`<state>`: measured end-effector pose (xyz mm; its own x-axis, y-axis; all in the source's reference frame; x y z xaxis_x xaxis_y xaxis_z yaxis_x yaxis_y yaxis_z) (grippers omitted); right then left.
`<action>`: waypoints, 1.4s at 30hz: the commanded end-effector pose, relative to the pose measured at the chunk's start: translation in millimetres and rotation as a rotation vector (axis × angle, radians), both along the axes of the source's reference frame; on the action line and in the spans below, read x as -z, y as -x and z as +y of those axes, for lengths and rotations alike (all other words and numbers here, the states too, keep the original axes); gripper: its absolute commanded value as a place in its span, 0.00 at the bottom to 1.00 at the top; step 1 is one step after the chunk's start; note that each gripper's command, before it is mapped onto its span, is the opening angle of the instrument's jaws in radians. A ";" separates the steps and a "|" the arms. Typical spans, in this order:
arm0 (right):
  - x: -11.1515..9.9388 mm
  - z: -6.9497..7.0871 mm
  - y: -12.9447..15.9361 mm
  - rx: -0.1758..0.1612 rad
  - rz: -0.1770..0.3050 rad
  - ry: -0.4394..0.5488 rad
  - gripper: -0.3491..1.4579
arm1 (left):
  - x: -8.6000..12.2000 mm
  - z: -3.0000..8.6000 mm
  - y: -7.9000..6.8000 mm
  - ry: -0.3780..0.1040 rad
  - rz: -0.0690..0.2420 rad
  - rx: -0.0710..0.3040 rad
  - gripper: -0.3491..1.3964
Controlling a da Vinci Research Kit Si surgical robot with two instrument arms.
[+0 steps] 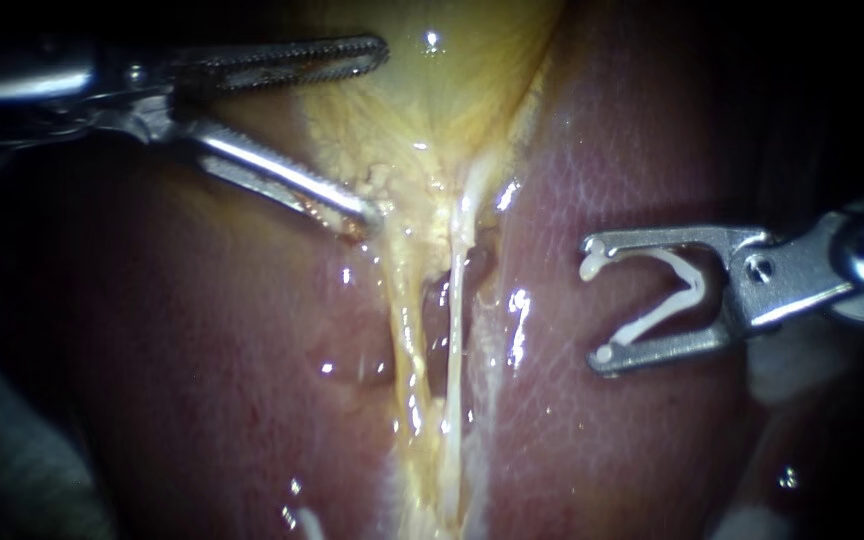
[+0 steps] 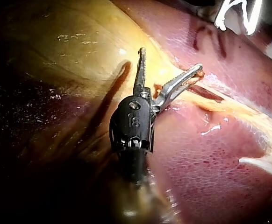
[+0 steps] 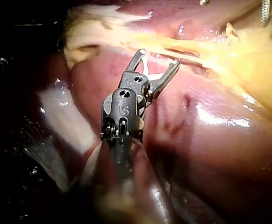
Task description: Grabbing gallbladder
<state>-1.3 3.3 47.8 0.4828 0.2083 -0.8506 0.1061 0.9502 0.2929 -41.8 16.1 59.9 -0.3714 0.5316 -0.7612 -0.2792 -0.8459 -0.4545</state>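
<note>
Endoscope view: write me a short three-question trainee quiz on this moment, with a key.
1. True or false: the left instrument is shut on the gallbladder.
2. What does the right instrument hold? A) a needle B) a white clip C) gauze
3. Fill in: the reddish tissue behind the right instrument is the ____.
Key: 1 false, it stands open; 2 B; 3 liver.

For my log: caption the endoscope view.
Left instrument open at the gallbladder edge; right instrument carries an open white clip over the liver.
</note>
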 end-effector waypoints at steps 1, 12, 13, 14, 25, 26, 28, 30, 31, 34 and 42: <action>0.0 0.0 0.0 0.000 0.000 0.000 0.47 | -0.1 -0.1 -0.1 -0.012 0.009 0.008 0.93; 0.0 0.0 0.0 0.000 0.000 0.000 0.47 | -2.5 -2.9 -1.6 -0.171 0.127 0.038 0.86; 0.0 0.0 0.0 0.000 0.000 0.000 0.47 | -3.0 -3.4 -1.7 -0.192 0.143 0.042 0.85; 0.0 0.0 0.0 0.000 0.000 0.000 0.47 | -3.3 -3.7 -1.9 -0.207 0.153 0.047 0.84; 0.0 0.0 0.0 0.000 0.000 0.000 0.47 | -5.5 -4.5 -1.3 -0.268 0.196 0.077 0.74; 0.0 0.0 0.0 0.000 0.000 0.000 0.47 | -5.6 -4.5 -1.0 -0.273 0.200 0.081 0.72; 0.0 0.0 0.0 0.000 0.000 0.000 0.47 | -5.7 -4.5 -0.6 -0.276 0.202 0.089 0.70; 0.0 0.0 0.0 0.000 0.000 0.000 0.47 | -6.0 -4.5 -0.2 -0.283 0.200 0.090 0.66; 0.0 0.0 0.0 0.000 0.000 0.000 0.47 | -6.1 -4.5 0.0 -0.287 0.201 0.094 0.65; 0.1 -0.1 0.0 0.000 0.000 0.000 0.47 | -6.4 -4.7 0.3 -0.299 0.204 0.096 0.58; 0.1 -0.1 0.0 0.000 0.000 0.000 0.47 | -6.6 -4.7 0.4 -0.338 0.229 0.111 0.38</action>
